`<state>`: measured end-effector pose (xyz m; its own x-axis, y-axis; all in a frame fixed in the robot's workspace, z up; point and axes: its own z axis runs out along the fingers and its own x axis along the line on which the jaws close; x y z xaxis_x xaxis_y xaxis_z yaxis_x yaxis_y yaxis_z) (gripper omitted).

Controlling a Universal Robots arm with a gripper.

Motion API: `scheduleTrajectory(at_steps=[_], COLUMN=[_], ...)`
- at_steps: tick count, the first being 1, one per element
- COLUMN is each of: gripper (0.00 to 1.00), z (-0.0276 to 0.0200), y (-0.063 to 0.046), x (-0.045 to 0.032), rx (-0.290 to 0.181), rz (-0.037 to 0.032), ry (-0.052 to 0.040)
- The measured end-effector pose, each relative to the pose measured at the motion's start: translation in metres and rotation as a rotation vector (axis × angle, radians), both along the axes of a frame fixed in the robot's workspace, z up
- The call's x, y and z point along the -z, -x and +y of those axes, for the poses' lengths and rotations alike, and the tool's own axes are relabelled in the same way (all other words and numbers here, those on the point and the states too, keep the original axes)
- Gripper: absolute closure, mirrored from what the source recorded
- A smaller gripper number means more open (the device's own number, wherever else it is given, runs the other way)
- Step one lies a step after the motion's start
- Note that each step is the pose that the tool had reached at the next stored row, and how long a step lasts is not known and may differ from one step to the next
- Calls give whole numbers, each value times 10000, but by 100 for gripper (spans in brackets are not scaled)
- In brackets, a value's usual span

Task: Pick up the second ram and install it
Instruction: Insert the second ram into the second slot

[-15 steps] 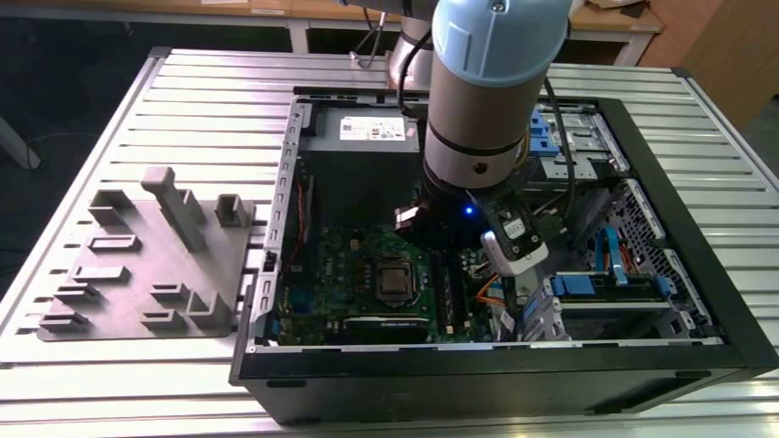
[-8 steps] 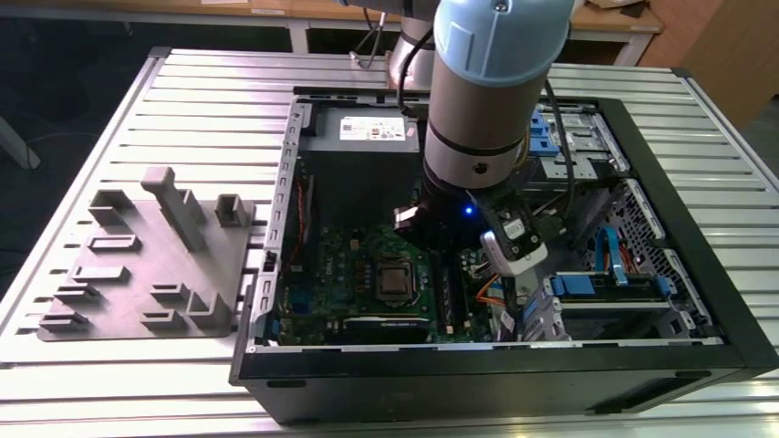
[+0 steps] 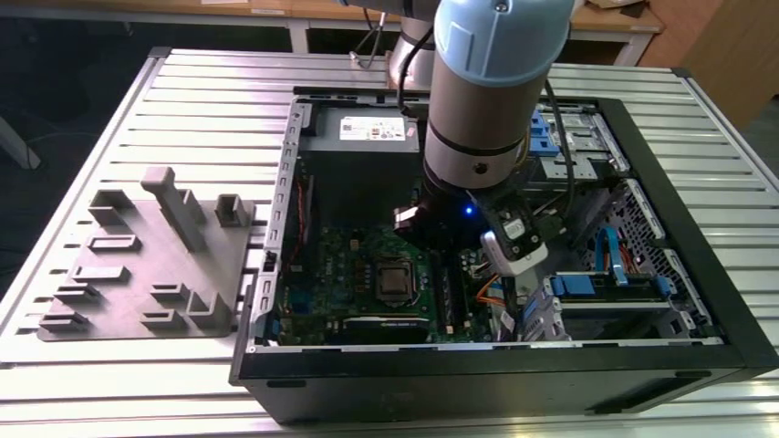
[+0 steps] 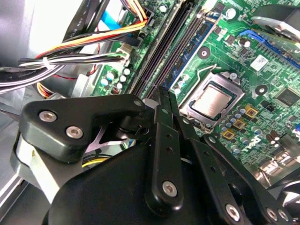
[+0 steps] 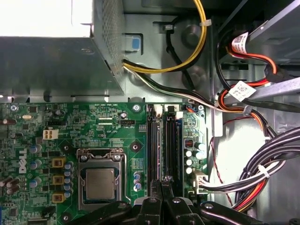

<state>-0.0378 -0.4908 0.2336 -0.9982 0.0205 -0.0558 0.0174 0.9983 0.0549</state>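
My gripper (image 4: 164, 93) (image 5: 166, 180) is inside the open computer case (image 3: 512, 370), low over the motherboard (image 5: 112, 126). Its two black fingers are shut close together on nothing. The fingertips hover at the near end of the long black memory slots (image 5: 153, 150) (image 4: 164, 47), lined up along them. In the exterior view the arm (image 3: 487, 100) stands over that same spot and hides the fingers; the slots (image 3: 448, 297) show just below it. Whether the fingertips touch a slot I cannot tell.
The silver processor socket (image 5: 100, 180) (image 4: 213, 101) lies beside the slots. Bundled cables (image 5: 262, 178) run along their other side. The power supply box (image 5: 51, 61) sits beyond the board. A grey block with raised holders (image 3: 152, 255) rests on the slatted table at the exterior view's left.
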Motion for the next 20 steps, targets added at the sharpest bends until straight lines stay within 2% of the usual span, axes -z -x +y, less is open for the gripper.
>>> scheduleTrajectory(at_steps=[4,5,7,9,13,14,16,17,20], gripper=[92,92,92,92,92,92,92,92,92], z=[0,-1,0,0,0,0,0,-1,0], y=[0,0,-1,1,0,-4,-14,-16,-16], x=[0,0,1,-1,0,1,3,3,3], rx=[-182,-184,-184,-172,-171,-172,-169,-168,-167], rz=[0,1,-2,-3,-4,19,144,184,195], ry=[-5,-33,-210,-312,-325,-320,-279,-270,-269])
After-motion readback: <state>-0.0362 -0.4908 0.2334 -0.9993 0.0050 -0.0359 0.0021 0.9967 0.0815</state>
